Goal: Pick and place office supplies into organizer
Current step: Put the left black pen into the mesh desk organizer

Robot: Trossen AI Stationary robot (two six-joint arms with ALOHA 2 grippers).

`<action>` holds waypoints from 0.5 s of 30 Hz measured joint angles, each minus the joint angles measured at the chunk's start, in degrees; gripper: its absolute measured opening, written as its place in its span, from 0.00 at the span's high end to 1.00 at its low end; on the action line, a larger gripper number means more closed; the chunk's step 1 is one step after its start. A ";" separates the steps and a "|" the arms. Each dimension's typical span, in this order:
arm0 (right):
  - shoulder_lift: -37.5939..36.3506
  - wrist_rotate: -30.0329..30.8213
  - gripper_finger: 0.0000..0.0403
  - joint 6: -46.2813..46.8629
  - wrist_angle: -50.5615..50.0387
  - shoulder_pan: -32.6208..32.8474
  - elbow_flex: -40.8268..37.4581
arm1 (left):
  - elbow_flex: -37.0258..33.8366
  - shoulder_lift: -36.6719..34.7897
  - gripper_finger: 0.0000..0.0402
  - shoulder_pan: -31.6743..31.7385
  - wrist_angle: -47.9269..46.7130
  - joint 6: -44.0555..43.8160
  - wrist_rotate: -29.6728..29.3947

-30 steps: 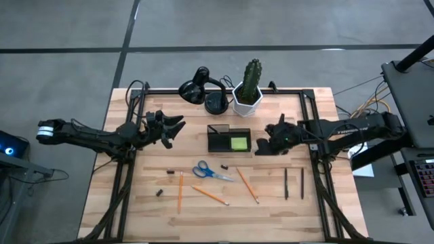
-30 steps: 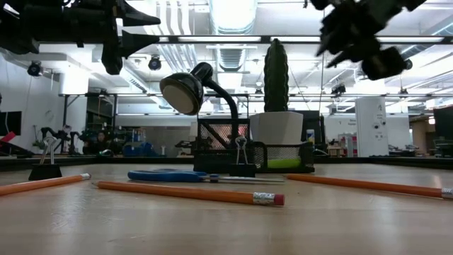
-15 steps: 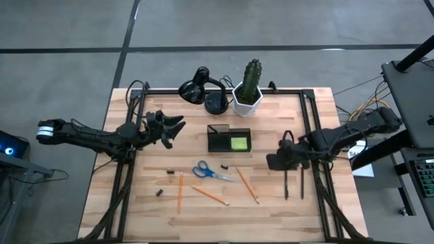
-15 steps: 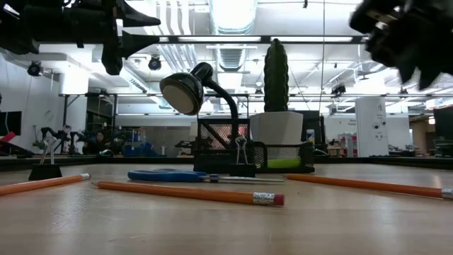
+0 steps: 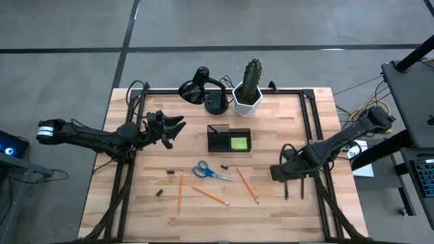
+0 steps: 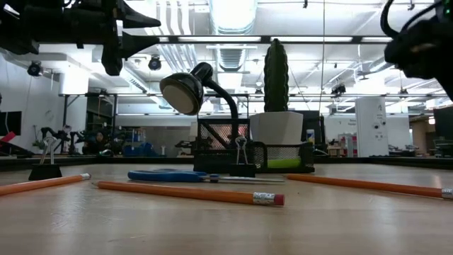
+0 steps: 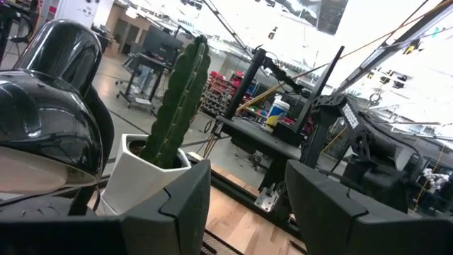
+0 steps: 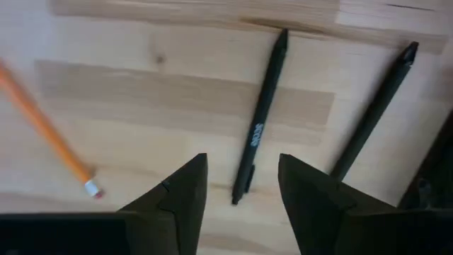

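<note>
right gripper (image 8: 241, 195) open over pen (image 8: 260, 120), white lettering unreadable

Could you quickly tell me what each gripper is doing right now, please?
Left gripper: open, holding nothing, above the table left of the organizer.
Right gripper: open, empty, over a dark pen.

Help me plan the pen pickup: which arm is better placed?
Right. Its end effector hovers open beside the two pens; the left end effector waits far off across the table.

Organizer (image 5: 229, 139) mid-table; scissors (image 5: 211, 171), pencils (image 5: 209, 195) in front; pens (image 5: 293, 184) right, seemingly under right tool (image 5: 278, 173)
</note>
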 joint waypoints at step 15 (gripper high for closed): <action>11.37 0.64 0.62 4.42 0.05 0.22 -0.95 | 0.00 0.00 0.58 0.00 0.04 -0.02 0.00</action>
